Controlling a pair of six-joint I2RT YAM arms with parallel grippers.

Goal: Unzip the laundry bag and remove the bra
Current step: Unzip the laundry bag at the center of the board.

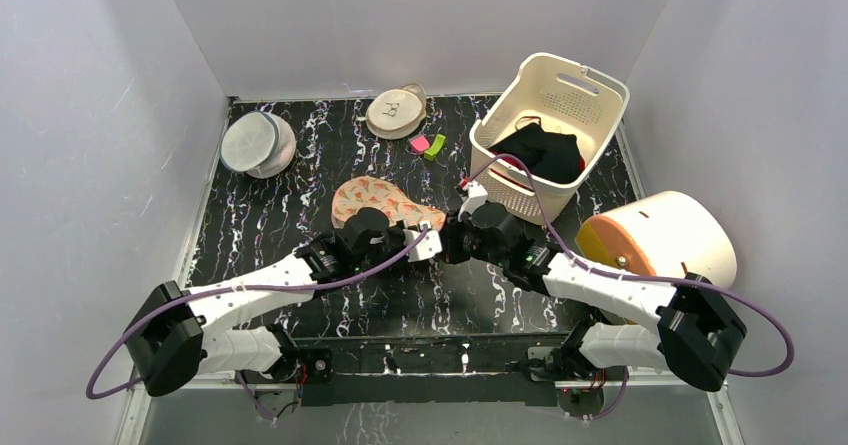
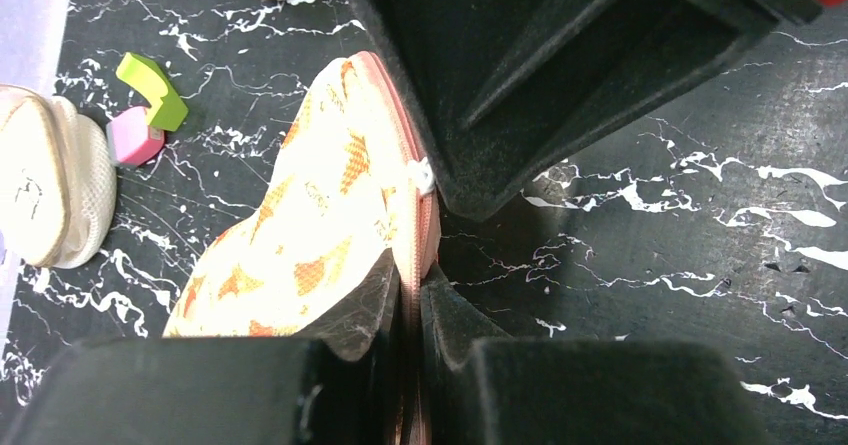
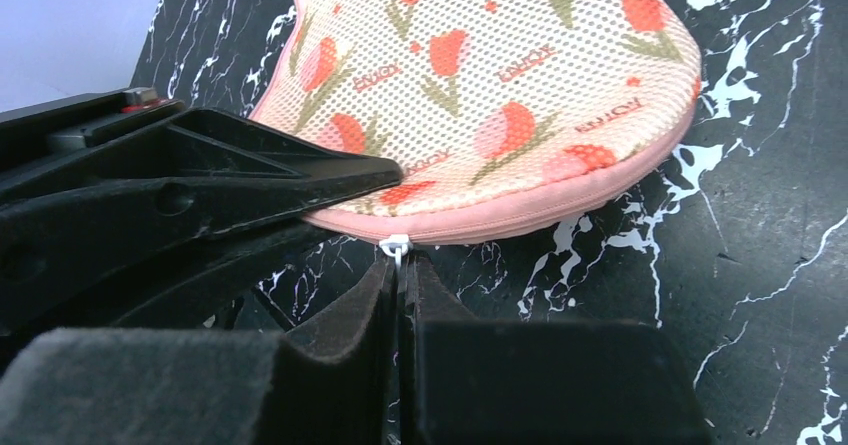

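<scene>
Top external view: shows the laundry bag (image 1: 385, 202) near mid-desk, its near-right edge held up off the desk at the left gripper (image 1: 435, 238) and the right gripper (image 1: 456, 233), set tip to tip.

Left wrist view: puts the bag's pink trim directly between the left gripper's own fingers, with the lobe running up and to the left.

Right wrist view: puts the bag just beyond the right gripper, seam toward it.

Appearance of the bag:
- Two-lobed beige-pink mesh with red-and-green flower prints.
- Pink piping round the edge.
- Small white zipper pull (image 3: 396, 246) on the near seam.
- Zipper closed along the visible stretch.

Left gripper: closed to a narrow slit, clamped on the pink trim close beside the pull.

Right gripper: fully closed, apparently pinching the white zipper pull, though contact partly hidden by the pads.
</scene>
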